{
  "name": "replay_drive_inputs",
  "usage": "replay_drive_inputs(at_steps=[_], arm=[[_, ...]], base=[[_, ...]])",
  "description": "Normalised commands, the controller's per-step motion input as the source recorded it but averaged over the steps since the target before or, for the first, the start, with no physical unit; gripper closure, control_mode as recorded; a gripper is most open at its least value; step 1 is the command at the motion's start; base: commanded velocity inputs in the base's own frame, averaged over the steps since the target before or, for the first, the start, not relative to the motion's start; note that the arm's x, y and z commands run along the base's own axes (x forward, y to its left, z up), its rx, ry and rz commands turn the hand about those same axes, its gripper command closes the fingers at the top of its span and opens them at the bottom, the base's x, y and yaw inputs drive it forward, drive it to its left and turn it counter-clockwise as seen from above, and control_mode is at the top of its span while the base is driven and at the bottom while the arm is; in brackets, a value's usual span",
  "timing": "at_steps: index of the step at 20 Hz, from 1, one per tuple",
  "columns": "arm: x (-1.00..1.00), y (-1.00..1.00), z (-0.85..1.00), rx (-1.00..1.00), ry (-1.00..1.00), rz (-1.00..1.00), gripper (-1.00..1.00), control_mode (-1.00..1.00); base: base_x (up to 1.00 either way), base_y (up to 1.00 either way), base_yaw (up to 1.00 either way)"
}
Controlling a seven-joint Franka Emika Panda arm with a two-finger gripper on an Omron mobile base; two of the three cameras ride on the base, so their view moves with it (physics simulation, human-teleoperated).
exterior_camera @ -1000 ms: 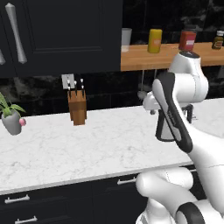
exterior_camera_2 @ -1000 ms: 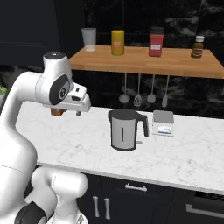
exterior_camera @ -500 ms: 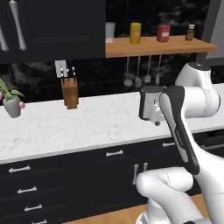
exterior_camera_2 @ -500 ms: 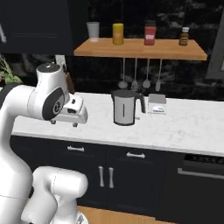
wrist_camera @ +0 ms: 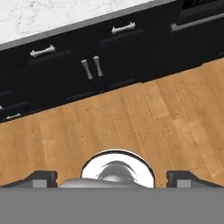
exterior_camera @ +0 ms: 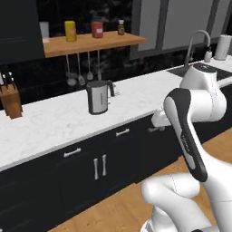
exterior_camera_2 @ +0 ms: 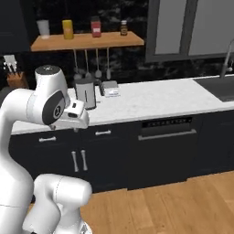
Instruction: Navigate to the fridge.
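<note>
Since the earlier frames our whole view has swung right along the worktop (exterior_camera: 54,122): the knife block (exterior_camera: 11,100) now sits at the left edge, the kettle (exterior_camera: 98,97) is central, and a sink faucet (exterior_camera: 195,41) has appeared. We cannot identify the fridge; the tall grey panels (exterior_camera_2: 192,25) show no handles. End effector (wrist_camera: 112,177) points at the wooden floor (wrist_camera: 144,118), fingertips (wrist_camera: 41,178) wide apart, holding nothing.
</note>
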Motion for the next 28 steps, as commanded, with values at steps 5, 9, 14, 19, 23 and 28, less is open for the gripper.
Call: replay_drive_inputs(at_steps=[5, 9, 14, 19, 23, 28], arm=[[0.0, 0.0, 0.0, 0.0, 0.0, 0.0, -1.0, 1.0], [0.0, 0.0, 0.0, 0.0, 0.0, 0.0, -1.0, 1.0], [0.0, 0.0, 0.0, 0.0, 0.0, 0.0, -1.0, 1.0], [0.0, 0.0, 0.0, 0.0, 0.0, 0.0, -1.0, 1.0], [0.0, 0.0, 0.0, 0.0, 0.0, 0.0, -1.0, 1.0], [0.0, 0.0, 0.0, 0.0, 0.0, 0.0, -1.0, 1.0]], base=[[-0.07, -0.01, -0.68], [0.01, -0.04, -0.62], [0.34, -0.08, -0.57], [0.81, -0.3, -0.47], [1.0, -0.37, -0.43], [1.0, -0.33, -0.36]])
